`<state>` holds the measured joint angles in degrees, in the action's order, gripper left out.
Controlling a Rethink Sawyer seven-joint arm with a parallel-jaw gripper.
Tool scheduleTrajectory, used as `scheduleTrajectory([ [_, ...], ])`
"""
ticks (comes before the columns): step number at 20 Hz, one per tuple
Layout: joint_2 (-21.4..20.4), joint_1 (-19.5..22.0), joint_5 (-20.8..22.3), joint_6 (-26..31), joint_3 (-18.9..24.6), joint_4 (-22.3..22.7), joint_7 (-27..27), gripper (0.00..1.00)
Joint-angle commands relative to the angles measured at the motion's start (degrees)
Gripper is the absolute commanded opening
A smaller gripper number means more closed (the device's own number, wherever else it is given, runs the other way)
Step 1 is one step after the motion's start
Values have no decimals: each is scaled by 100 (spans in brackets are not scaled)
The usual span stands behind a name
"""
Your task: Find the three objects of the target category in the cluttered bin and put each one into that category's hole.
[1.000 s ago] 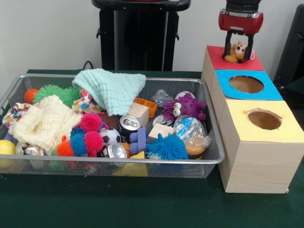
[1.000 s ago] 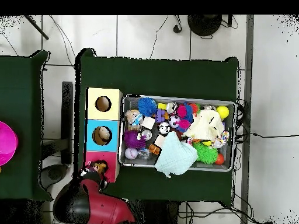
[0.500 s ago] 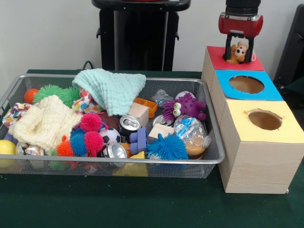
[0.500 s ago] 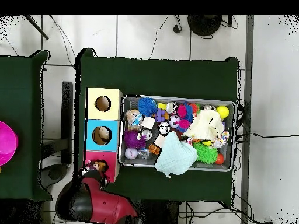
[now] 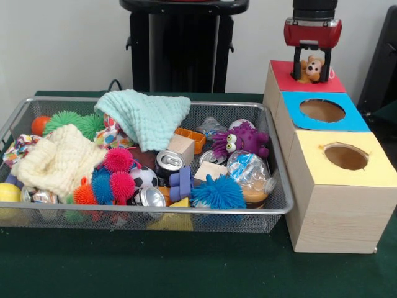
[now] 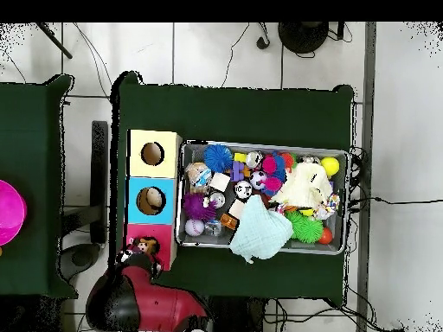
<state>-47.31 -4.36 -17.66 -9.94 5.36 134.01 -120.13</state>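
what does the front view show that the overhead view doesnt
Only the front view shows the gripper from the side, its fingers either side of the tan plush above the red-topped box, plus the boxes' wooden sides. Only the overhead view shows a pink object on a second table. Both show the wire bin, purple plush and mint cloth.
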Motion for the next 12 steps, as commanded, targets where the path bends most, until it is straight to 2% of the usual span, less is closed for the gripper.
scheduleTrajectory([
  [1, 1297, 185, 24, -608, 228, -631, -1161, 100],
  [8, 1040, 169, -49, -278, 173, -552, -1152, 100],
  [12, 1070, 260, 31, -264, 176, -648, -1036, 100],
])
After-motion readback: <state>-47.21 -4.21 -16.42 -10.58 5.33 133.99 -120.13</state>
